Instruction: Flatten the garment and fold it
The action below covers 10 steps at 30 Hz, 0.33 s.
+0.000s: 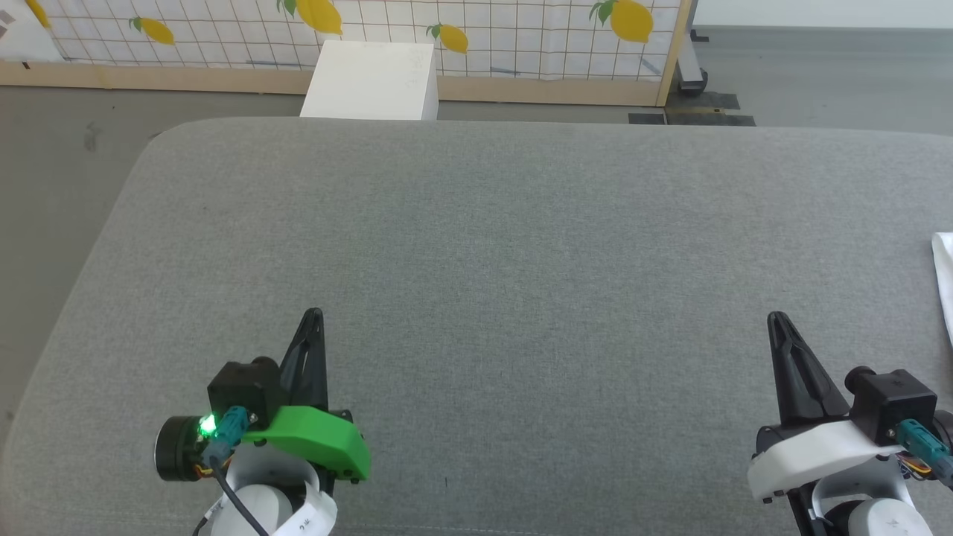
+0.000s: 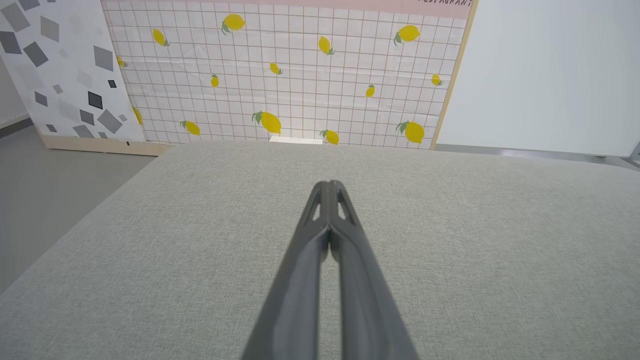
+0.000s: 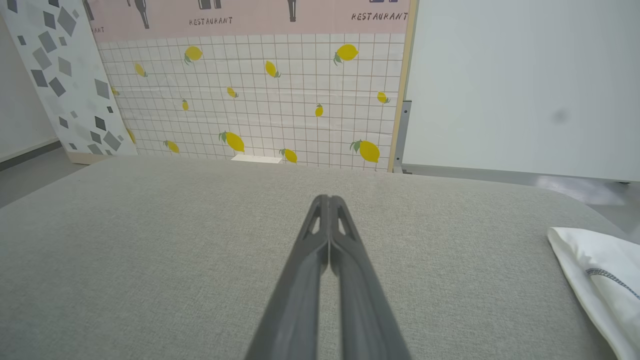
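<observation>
left gripper: lower left of the head view, over the grey cushioned surface, pointing away from the robot
left fingers: pressed together tip to tip, nothing between them
right gripper: lower right of the head view, same pose, over the same surface
right fingers: closed tip to tip, gripping nothing
garment: white cloth on the surface near its right edge, to the right of the right gripper and well apart from it
garment detail: dark zigzag stitch line shows in the right wrist view; both views cut off most of the cloth, so can't tell how it's laid out
contact: neither gripper touches the garment
white box: beyond the far edge of the surface, in front of the lemon-print panel
</observation>
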Motion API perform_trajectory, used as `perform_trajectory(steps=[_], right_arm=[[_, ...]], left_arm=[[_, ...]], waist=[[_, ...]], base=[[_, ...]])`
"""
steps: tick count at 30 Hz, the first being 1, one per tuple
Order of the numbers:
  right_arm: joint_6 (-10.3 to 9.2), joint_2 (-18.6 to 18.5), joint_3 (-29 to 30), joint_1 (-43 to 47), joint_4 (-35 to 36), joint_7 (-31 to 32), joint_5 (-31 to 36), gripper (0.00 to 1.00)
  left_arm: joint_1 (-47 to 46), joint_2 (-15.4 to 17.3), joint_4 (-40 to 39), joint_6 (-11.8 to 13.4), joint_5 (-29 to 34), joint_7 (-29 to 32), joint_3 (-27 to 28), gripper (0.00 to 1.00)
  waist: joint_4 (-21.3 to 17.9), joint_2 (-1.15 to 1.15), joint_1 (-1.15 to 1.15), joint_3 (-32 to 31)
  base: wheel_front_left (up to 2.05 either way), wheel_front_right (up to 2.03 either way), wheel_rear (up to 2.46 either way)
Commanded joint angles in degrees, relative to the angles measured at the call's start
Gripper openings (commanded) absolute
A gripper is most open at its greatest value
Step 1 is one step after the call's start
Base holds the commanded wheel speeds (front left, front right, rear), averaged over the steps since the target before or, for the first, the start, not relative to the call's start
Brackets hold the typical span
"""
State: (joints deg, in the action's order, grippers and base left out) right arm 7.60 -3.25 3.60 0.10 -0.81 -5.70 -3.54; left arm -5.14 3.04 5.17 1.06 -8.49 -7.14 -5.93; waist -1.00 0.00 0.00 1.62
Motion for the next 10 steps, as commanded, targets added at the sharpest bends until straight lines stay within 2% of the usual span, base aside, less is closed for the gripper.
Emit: perform_trajectory(steps=[1, 10], right_arm=[[-0.06, 0.2, -0.3, -0.1, 0.4, 0.3, 0.5, 0.00], [-0.07, 0.2, -0.8, -0.1, 0.4, 1.1, 1.0, 0.00]], left_arm=[[1.0, -0.1, -0.4, -0.3, 0.8, 0.3, 0.4, 0.00], [1.7, -0.1, -1.1, -0.4, 2.0, 1.4, 1.3, 0.00]], waist=[[0.0, 0.00, 0.00, 0.0], [0.2, 0.00, 0.00, -0.3]], base=[[0.00, 0.00, 0.00], [0.00, 0.00, 0.00]])
